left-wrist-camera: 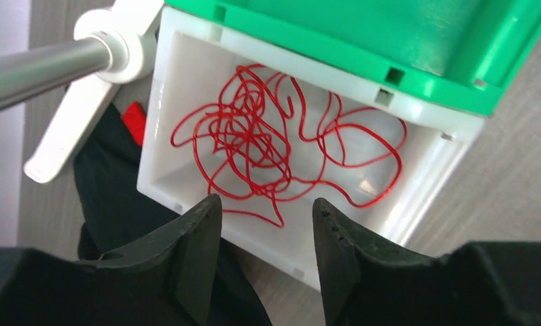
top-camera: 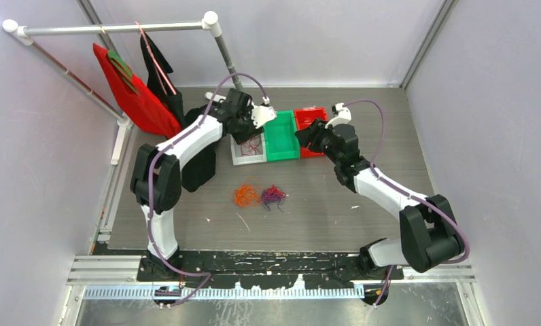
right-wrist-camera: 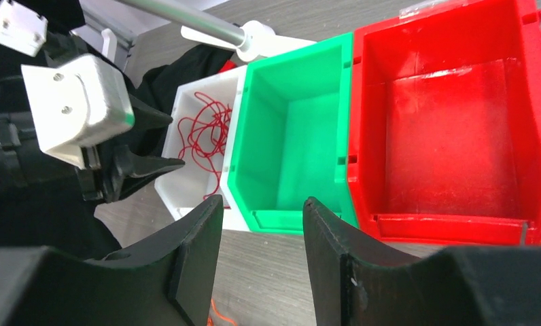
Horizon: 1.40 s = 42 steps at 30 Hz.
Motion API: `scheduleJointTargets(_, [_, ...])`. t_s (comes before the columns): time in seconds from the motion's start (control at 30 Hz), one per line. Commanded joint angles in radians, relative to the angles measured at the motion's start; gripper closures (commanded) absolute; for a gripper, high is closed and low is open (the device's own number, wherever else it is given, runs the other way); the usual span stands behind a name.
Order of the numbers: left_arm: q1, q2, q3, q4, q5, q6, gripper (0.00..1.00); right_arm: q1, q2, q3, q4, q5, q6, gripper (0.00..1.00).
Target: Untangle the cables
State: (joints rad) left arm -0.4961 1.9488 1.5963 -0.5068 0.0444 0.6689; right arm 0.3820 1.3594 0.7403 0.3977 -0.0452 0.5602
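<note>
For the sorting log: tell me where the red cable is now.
In the top view, the red cable lies inside the white bin, leftmost of the row, beside the green bin, with the open left pincer above it.

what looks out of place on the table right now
The orange clump and the purple clump lie loose on the table in front of the bins, while the green bin and red bin are empty. Only the red cable sits in the white bin. A black garment lies slumped beside it.

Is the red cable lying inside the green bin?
No, the red cable lies in the white bin, beside the empty green bin.
</note>
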Motion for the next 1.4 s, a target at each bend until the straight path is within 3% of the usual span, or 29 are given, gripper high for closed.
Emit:
scheduleJointTargets(0.0, [0.033,-0.087,0.071,-0.174,0.105,-0.031,0.45,0.007,-0.056,0.022,-0.035,-0.064,0.013,0.47])
scheduleJointTargets(0.2, [0.049,-0.150,0.097,-0.251,0.162,-0.044,0.39,0.047,-0.088,0.012,-0.123,-0.099,0.009,0.47])
scheduleJointTargets(0.3, [0.051,-0.196,0.130,-0.371,0.234,-0.058,0.20,0.114,-0.097,-0.013,-0.178,-0.125,-0.004,0.47])
scheduleJointTargets(0.37, [0.051,-0.234,0.135,-0.436,0.277,-0.084,0.15,0.164,-0.093,-0.026,-0.211,-0.149,-0.016,0.48])
scheduleJointTargets(0.53, [0.051,-0.347,-0.002,-0.536,0.421,-0.117,0.13,0.242,-0.053,-0.023,-0.284,-0.189,-0.005,0.49])
scheduleJointTargets(0.67, [0.027,-0.427,-0.234,-0.445,0.446,-0.139,0.19,0.263,-0.011,-0.022,-0.281,-0.185,0.025,0.51])
scheduleJointTargets(0.83, [-0.035,-0.407,-0.335,-0.334,0.397,-0.218,0.28,0.265,-0.019,-0.033,-0.309,-0.142,0.062,0.55])
scheduleJointTargets(1.03, [-0.082,-0.324,-0.313,-0.197,0.342,-0.228,0.36,0.265,-0.108,-0.084,-0.330,-0.088,0.100,0.58])
scheduleJointTargets(1.37, [-0.081,-0.170,-0.246,-0.235,0.337,-0.196,0.53,0.265,-0.232,-0.160,-0.335,-0.055,0.132,0.58])
